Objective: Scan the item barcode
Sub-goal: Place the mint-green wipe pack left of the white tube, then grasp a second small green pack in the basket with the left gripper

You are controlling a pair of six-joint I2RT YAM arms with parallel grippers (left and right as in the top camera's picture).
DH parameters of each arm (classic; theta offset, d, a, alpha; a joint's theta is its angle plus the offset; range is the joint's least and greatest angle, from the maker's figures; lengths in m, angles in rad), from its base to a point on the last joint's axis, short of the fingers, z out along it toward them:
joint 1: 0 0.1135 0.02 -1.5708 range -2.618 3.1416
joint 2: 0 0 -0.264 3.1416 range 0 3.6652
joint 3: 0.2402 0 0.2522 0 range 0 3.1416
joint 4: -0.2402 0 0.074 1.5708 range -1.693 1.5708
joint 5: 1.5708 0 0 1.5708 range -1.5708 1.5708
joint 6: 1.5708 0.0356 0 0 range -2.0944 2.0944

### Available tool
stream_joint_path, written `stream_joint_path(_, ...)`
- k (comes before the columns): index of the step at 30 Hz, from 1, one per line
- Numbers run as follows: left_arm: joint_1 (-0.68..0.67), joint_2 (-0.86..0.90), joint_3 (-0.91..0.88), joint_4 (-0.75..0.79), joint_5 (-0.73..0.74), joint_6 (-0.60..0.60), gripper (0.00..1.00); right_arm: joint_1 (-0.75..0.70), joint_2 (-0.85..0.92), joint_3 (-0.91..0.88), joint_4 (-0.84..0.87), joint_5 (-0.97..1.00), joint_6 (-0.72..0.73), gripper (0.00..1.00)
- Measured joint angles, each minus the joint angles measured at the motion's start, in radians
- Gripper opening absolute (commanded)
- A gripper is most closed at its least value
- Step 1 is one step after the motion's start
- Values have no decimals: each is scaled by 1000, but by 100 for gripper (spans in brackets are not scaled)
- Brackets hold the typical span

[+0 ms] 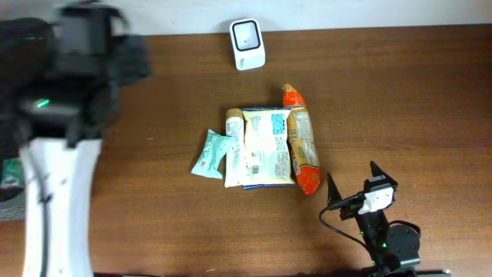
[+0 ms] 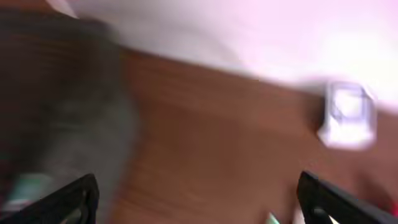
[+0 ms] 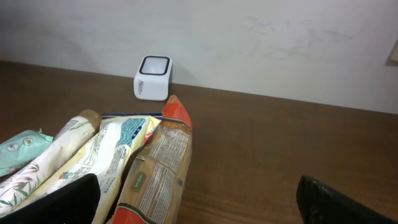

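Observation:
Several snack packets lie in a heap at the table's middle: a teal packet (image 1: 209,154), a cream tube-like packet (image 1: 234,150), a yellow-white bag (image 1: 267,146) and an orange-red bag (image 1: 301,146). The white barcode scanner (image 1: 247,44) stands at the far edge. My right gripper (image 1: 357,188) rests open near the front right, just right of the orange-red bag (image 3: 158,168), holding nothing. The left arm (image 1: 73,85) is a blurred mass at the far left. In the motion-blurred left wrist view my left gripper (image 2: 199,199) is open wide over bare wood, with the scanner (image 2: 348,115) ahead to the right.
A pale wall runs behind the scanner (image 3: 152,78). A greenish object (image 1: 9,173) sits at the left edge, partly behind the left arm. Bare brown tabletop (image 1: 400,100) stretches to the right of the heap.

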Motion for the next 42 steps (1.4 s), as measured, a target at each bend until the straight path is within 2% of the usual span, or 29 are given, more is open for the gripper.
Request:
stream_joint_path(4, 362, -22, 30, 36, -113, 13, 100, 0, 0, 0, 0, 0, 0, 99)
stream_joint_path(7, 616, 43, 23, 38, -80, -2, 100, 0, 0, 0, 0, 0, 1, 99)
stream_joint_path(8, 652, 56, 20, 41, -65, 0, 100, 0, 0, 0, 0, 0, 0, 99)
stream_joint_path(11, 741, 161, -52, 75, -20, 69, 84, 0, 0, 0, 0, 0, 1, 99)
stream_joint_path(12, 753, 222, -107, 104, -9, 140, 77, 0, 0, 0, 0, 0, 0, 99)
stream_joint_path(16, 776, 343, -210, 165, 2, 281, 70, 0, 0, 0, 0, 0, 0, 99)
stream_joint_path(22, 848, 528, -247, 192, 6, 314, 68, 0, 0, 0, 0, 0, 0, 99)
stream_joint_path(23, 850, 571, -248, 198, 5, 317, 64, 0, 0, 0, 0, 0, 0, 99)
stream_joint_path(25, 850, 628, -249, 206, 6, 319, 48, 0, 0, 0, 0, 0, 0, 99)
stream_joint_path(26, 850, 635, -249, 211, 5, 321, 19, 0, 0, 0, 0, 0, 0, 99)
stream_joint_path(27, 850, 639, -249, 213, 4, 325, 1, 0, 0, 0, 0, 0, 0, 99)
stream_joint_path(33, 849, 640, -239, 177, -33, 327, 0, 0, 0, 0, 0, 0, 0, 99)
stream_joint_path(36, 823, 624, -214, 152, 11, 301, 0, 0, 0, 0, 0, 0, 0, 99)
stream_joint_path(38, 766, 492, -144, 144, 103, 281, 0, 0, 0, 0, 0, 0, 0, 99)
stream_joint_path(42, 620, -9, -8, 142, 299, 225, 0, 0, 0, 0, 0, 0, 0, 99)
